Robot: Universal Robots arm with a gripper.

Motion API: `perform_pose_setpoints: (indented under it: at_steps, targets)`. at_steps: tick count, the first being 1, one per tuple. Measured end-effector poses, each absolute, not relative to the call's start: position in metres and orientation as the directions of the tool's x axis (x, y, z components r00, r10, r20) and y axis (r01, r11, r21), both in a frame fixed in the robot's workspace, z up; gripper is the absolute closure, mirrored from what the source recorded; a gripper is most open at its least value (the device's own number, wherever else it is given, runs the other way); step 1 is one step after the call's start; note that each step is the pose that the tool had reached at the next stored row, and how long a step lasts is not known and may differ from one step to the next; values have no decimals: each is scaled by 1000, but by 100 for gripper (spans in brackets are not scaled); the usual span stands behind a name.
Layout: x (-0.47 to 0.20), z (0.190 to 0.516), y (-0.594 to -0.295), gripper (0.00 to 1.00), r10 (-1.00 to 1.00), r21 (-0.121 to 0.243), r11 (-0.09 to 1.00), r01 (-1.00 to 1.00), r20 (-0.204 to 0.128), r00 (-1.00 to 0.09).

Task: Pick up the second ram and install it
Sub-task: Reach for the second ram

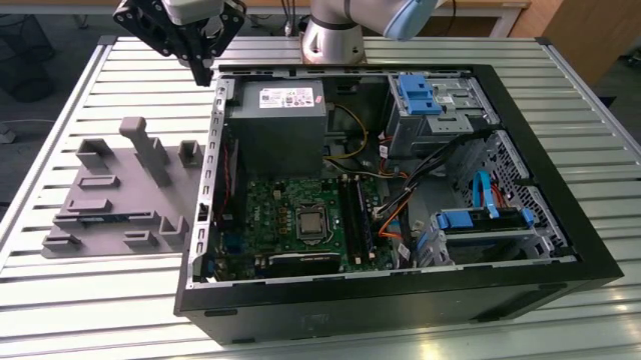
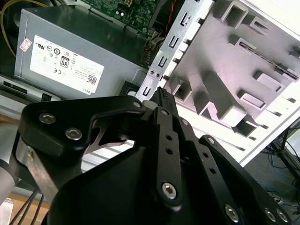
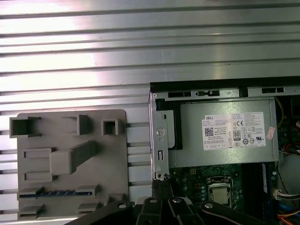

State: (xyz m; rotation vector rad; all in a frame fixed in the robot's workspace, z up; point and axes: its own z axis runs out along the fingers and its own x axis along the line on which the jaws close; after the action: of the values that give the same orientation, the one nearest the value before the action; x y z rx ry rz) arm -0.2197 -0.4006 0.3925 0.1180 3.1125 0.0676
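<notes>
Blue circuit-board stick, the second ram (image 3: pixel 56 192), lies slotted in the grey plastic holder (image 3: pixel 117 159) on the slatted table (image 3: pixel 140 56). The black hand (image 1: pixel 206 75), closed and empty, hangs by the computer case's rim (image 1: pixel 210 150) and may clip it.

Exterior view: high, looking down across computer case (image 1: pixel 401 300) and grey holder (image 1: pixel 110 199)
First wrist view: overhead, straight down
Second wrist view: close, slanted past gripper (image 2: pixel 162 97)
Shared: power supply (image 3: pixel 220 136), grey holder
</notes>
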Motion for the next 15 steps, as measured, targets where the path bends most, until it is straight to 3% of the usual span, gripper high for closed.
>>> perform_pose_setpoints:
  at_steps: [15]
  targets:
    - [-234, 392, -407, 89, 76, 44, 996, 75, -25, -997]
